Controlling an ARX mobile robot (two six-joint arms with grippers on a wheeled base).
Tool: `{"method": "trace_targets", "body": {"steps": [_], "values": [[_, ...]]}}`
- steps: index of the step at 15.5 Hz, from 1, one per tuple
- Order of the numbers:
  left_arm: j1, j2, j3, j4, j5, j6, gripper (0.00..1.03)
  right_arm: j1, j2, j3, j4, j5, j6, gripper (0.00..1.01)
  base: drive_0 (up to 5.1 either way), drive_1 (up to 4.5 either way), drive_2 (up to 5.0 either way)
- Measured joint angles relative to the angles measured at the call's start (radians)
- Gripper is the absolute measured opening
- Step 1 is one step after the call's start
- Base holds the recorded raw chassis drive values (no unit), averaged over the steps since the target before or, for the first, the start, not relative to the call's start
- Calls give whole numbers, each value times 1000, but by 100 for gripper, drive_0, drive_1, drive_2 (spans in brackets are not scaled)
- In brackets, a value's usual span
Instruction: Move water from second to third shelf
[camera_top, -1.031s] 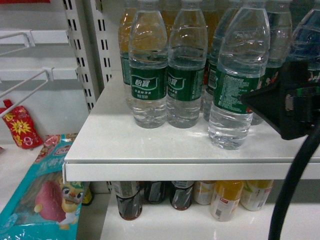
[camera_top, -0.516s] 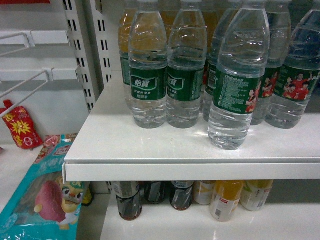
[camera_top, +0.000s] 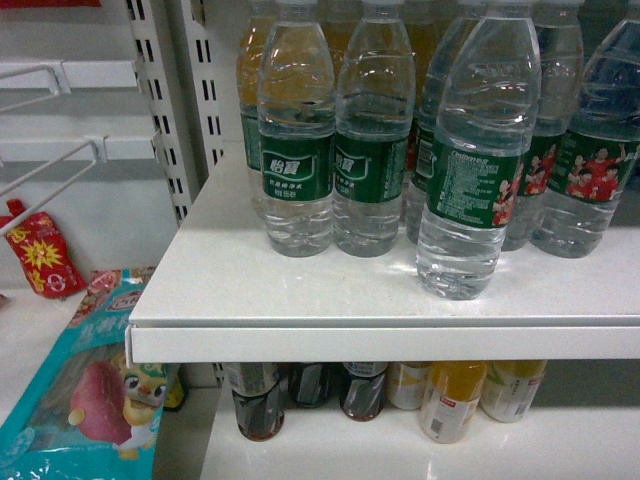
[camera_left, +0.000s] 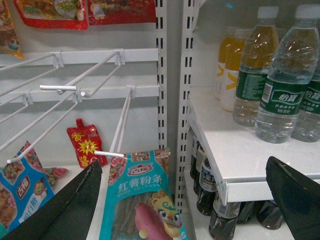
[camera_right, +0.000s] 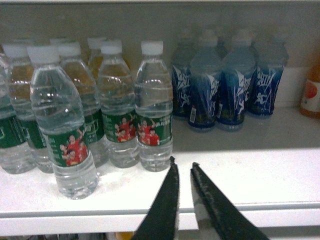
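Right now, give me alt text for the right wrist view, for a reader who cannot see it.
The right pincer, its two dark fingers nearly closed and holding nothing, hovers at the edge of a white shelf. Clear water bottles with green labels stand ahead on the left, one forward of the rest. Blue-labelled bottles stand behind on the right.

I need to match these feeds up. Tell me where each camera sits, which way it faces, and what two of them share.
Head: rides high on the robot, slanting down at the white shelf of water bottles; no arm shows.
Left wrist: on the left arm, facing the wire hooks and the shelf's left end; left gripper fingers wide apart at the bottom corners.
Right wrist: on the right arm, facing the shelf front; right gripper fingertips nearly together, holding nothing.
Shared: head and right wrist both show the forward-standing water bottle.
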Motion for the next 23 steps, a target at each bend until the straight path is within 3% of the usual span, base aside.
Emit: {"method": "trace_targets", "body": {"steps": [1,2,13,14,15,21,22,23], "values": [[0,0,0,0,0,0,98,0,-18,-28,-8,0,0,5,0,0,0],[0,0,0,0,0,0,98,0,-41,-52,-16,1,-3,2,0,0,0],[0,0,0,0,0,0,98,0,-262,-158,-104,0,-4,2,0,0,0],[0,0,0,0,0,0,98,0,-305,-158,-161,0,-4,2,0,0,0],[0,0,0,0,-1,0,98,0,-399,-158,-290,-1,-4,2,0,0,0],[0,0,0,0,0,0,98,0,-437,-158,-287,0,-4,2,0,0,0],[0,0,0,0,0,0,98,0,-437,-158,-287,0,-4,6,0,0,0],[0,0,0,0,0,0,98,0,-437,-158,-287,0,-4,21,0,0,0]]}}
